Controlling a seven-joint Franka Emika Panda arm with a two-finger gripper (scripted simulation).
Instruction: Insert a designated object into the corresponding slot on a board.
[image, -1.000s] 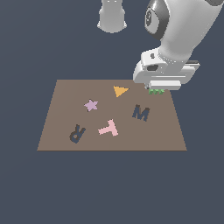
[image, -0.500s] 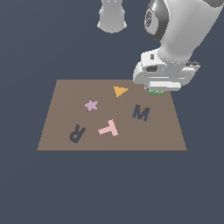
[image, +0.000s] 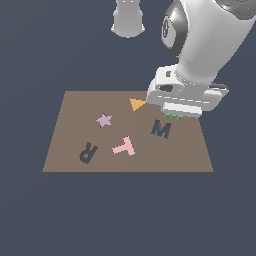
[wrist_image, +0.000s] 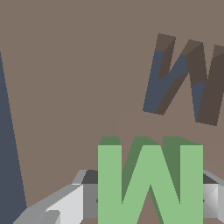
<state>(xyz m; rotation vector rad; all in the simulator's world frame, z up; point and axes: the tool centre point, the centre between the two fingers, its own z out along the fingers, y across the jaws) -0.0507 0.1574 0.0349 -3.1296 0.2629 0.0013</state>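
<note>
The gripper (wrist_image: 150, 202) grasps the green letter M (wrist_image: 150, 181), its pale grey fingers (wrist_image: 65, 205) pressed against the letter's two outer sides. In the wrist view the letter fills the space between them, its flat face toward the camera and its strokes lying across the line between the fingers.

In the exterior view only a thin strip of green (image: 173, 117) shows under the white hand (image: 182, 102); the fingers themselves are hidden there. The letter hangs above the brown board (image: 65, 150), near the board's far edge and toward the exterior view's right. It is not in its slot.

The M-shaped slot (image: 161, 129) lies just beside the held letter, slightly nearer the camera in the exterior view. In the wrist view the slot (wrist_image: 186, 81) sits apart from the letter, with bare board between them. The slot's strokes run slightly tilted against those of the letter, so the two are not squarely lined up.

The white arm (image: 205, 45) comes down from the upper right of the exterior view, with the hand pointing straight down at the board.

Further out on the board lie an orange triangle (image: 136, 104), a lilac star (image: 104, 120), a pink T (image: 124, 147) and a dark R-shaped recess (image: 88, 152).
</note>
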